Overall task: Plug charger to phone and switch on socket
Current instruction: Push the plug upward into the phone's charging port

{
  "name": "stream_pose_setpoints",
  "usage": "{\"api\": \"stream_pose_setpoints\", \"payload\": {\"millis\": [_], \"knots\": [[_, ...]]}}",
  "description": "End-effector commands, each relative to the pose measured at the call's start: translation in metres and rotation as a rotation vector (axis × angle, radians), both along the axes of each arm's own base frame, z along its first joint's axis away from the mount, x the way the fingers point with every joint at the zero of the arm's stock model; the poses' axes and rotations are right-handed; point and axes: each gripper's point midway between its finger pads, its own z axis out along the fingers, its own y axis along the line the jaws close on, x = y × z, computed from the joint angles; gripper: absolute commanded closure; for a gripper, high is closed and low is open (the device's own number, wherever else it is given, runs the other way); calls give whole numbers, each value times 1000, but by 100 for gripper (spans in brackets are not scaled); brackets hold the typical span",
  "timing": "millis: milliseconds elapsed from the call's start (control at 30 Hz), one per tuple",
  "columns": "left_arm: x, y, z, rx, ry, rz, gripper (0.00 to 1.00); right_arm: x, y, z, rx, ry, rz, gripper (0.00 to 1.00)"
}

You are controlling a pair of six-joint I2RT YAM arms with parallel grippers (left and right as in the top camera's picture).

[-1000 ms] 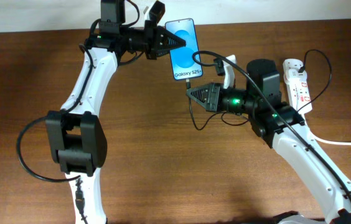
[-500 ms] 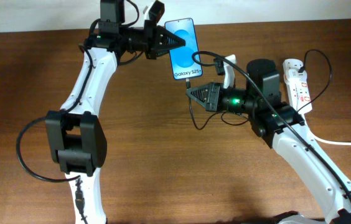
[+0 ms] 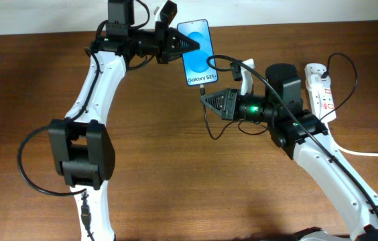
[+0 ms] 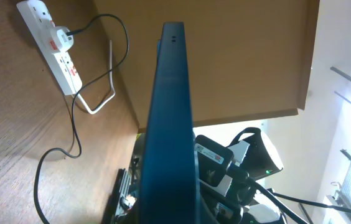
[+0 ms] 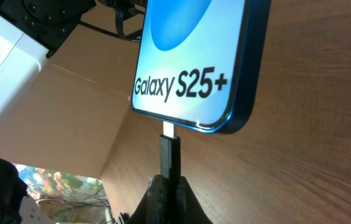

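Nothing has visibly changed since earlier

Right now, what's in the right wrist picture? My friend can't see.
The right arm's jaws pinch a black charger plug whose metal tip meets the bottom edge of a slim blue-edged phone, its bright blue screen reading "Galaxy S25+". Brown wooden table behind.

Overhead: even, soft room light, sharp edge to edge. Only faint soft shade on desk (image 3: 175, 167) under the arms. The phone (image 3: 197, 52) screen is bright, txt legible, no glare.

Left wrist: phone (image 4: 170, 124) edge v. close, soft and out of focus. Desk grain and socket (image 4: 54, 40) behind look sharper. Right side blown out white by bright bkgd.

Right wrist: phone (image 5: 194, 56) screen bright, lettering crisp, thin light line along lower rim. The charger (image 5: 169, 155) plug is dark w/ little detail. Bkgd bottom-left blurry.
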Motion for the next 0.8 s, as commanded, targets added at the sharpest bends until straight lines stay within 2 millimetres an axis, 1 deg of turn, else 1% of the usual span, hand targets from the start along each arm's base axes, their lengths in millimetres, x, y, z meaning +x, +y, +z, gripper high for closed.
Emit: {"api": "stream_pose_setpoints", "payload": {"millis": [0,167,767], "knots": [[-18,-1,37,-41,-85,-50,100,9,-3,2,-9,-29,-33,96],[-18,-1,37,-41,-85,-50,100,13,-17,5,12,-23,-40,96],[-18,-1,36,-40,-85,-48,100,10,-17,2,13,1,-35,96]]}}
